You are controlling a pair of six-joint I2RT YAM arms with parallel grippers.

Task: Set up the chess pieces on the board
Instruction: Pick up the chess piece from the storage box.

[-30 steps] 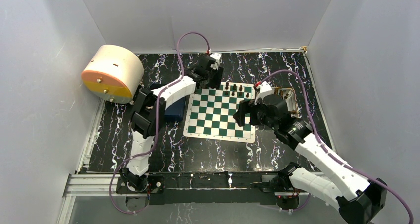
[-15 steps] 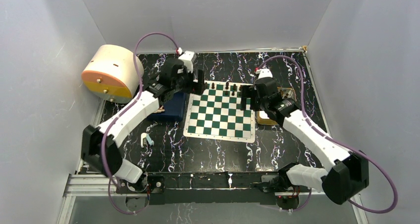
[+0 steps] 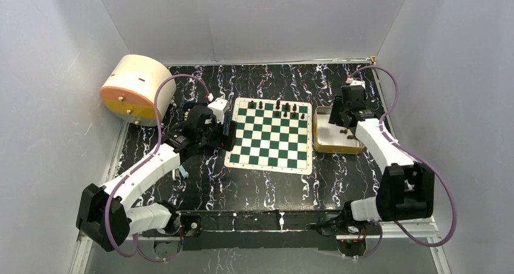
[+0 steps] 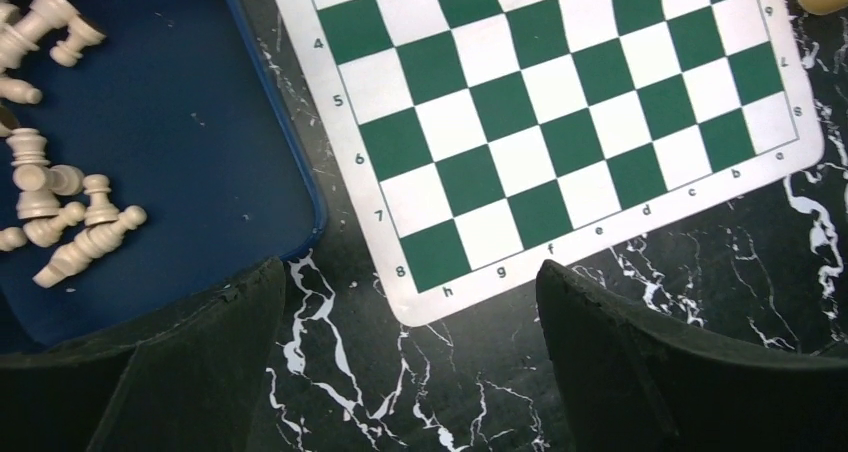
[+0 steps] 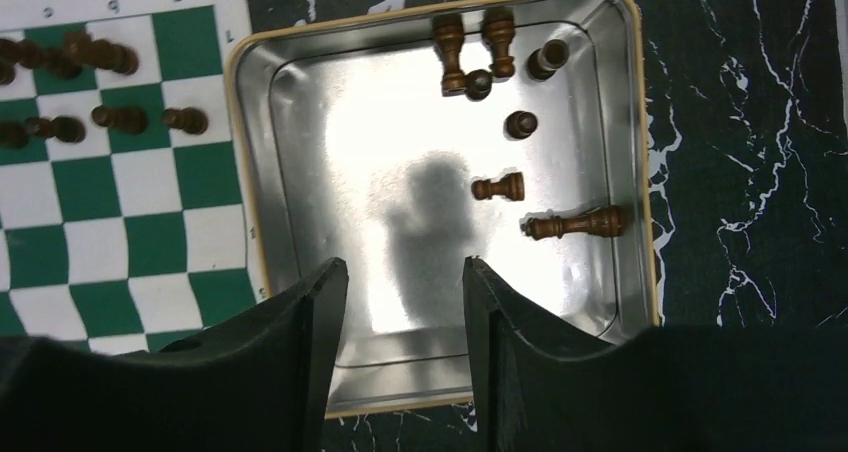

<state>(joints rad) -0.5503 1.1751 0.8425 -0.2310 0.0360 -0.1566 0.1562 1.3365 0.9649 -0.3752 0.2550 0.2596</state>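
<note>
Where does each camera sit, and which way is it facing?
Top external: high behind the bases, looking down; left arm, right arm, board.
Left wrist: down past the open left pincer at the board's corner and a blue tray of white pieces.
Right wrist: down past the right pincer into the gold tin holding chess pieces.
Shared: the board shows in all three.

We see a black, white-veined desk (image 3: 267,186); plain pale grey walls (image 3: 273,19) rise on three sides of it, evenly lit.
</note>
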